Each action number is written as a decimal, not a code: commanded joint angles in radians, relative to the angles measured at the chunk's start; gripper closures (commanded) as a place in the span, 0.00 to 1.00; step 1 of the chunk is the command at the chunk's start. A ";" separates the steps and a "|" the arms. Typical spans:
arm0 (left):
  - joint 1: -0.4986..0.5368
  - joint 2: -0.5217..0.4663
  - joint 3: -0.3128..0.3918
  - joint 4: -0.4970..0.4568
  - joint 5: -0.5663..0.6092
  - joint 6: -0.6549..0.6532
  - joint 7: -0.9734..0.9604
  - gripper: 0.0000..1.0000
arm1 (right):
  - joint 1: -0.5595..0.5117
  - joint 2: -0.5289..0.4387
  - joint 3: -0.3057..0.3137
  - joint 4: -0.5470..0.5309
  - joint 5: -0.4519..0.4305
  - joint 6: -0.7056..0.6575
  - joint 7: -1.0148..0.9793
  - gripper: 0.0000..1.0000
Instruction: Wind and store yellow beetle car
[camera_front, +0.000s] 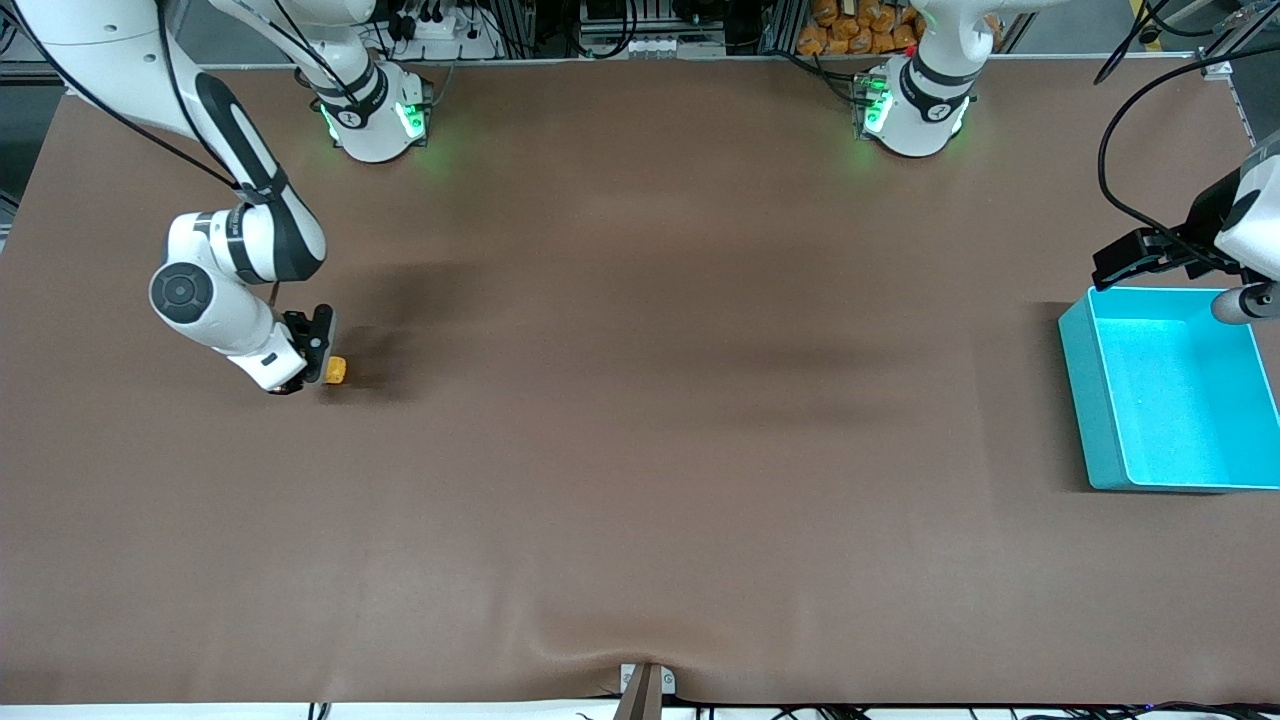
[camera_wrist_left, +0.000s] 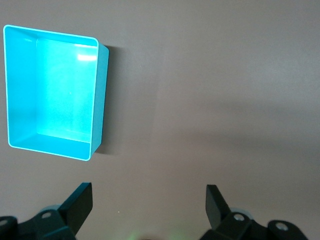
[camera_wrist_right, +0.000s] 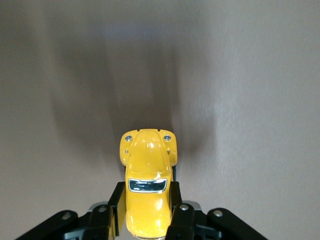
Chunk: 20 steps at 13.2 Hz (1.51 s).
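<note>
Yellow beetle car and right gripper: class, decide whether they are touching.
Touching. The right wrist view shows the right gripper with its fingers pressed against both sides of the yellow beetle car, no gap on either side.

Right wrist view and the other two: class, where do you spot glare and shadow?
Right wrist view: bright glints on the car held in the right gripper, soft streaked shadow on the table. Left wrist view: white glare on the bin's inner wall. Front view: dim shadow bands across the table; green glow at both arm bases.

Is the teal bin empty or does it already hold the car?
Empty: the teal bin shows bare floor; the right gripper grips the yellow beetle car.
</note>
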 joint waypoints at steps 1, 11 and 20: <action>0.006 -0.016 -0.007 0.002 0.024 -0.007 0.010 0.00 | -0.049 0.050 0.004 -0.022 -0.054 0.047 -0.013 0.67; 0.018 -0.010 -0.007 0.008 0.021 0.002 0.010 0.00 | -0.141 0.053 0.007 -0.011 -0.057 0.044 -0.085 0.33; 0.035 -0.011 -0.004 0.002 0.023 -0.006 0.036 0.00 | -0.211 -0.005 0.015 0.130 -0.022 -0.220 -0.122 0.00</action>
